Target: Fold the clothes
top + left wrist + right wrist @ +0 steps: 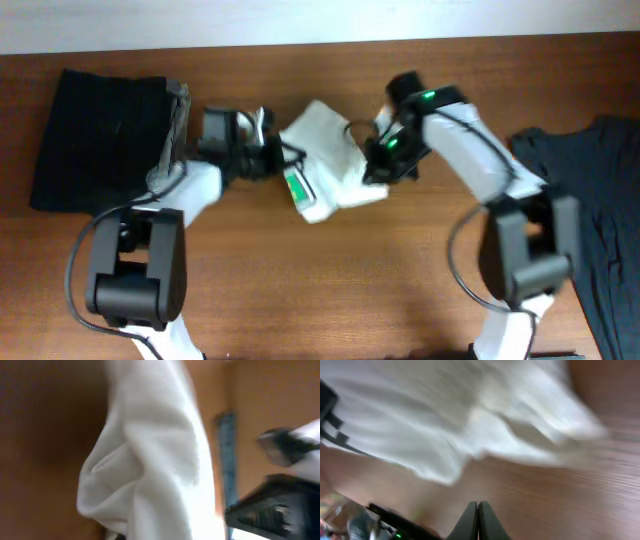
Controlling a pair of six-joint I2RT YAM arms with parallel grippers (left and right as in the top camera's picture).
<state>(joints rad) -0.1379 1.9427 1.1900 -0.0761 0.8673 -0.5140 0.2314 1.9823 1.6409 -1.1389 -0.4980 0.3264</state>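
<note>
A white garment (pixel 325 150) hangs bunched and partly folded from my left gripper over the middle of the wooden table, with a green label (pixel 297 187) on its front edge. My left gripper (pixel 272 157) is at its left edge. In the left wrist view the white cloth (pixel 155 460) fills the middle of the frame and gathers down to the jaws, which it hides; they seem shut on it. My right gripper (pixel 378 165) is at the garment's right edge. In the right wrist view its fingers (pixel 478 510) are pressed together and empty over bare wood, just short of the white cloth (pixel 445 425).
A folded black garment (pixel 100 135) lies at the far left of the table. A dark crumpled garment (pixel 600 220) hangs over the right edge. The right arm (pixel 280 505) shows in the left wrist view. Both arm bases stand at the front.
</note>
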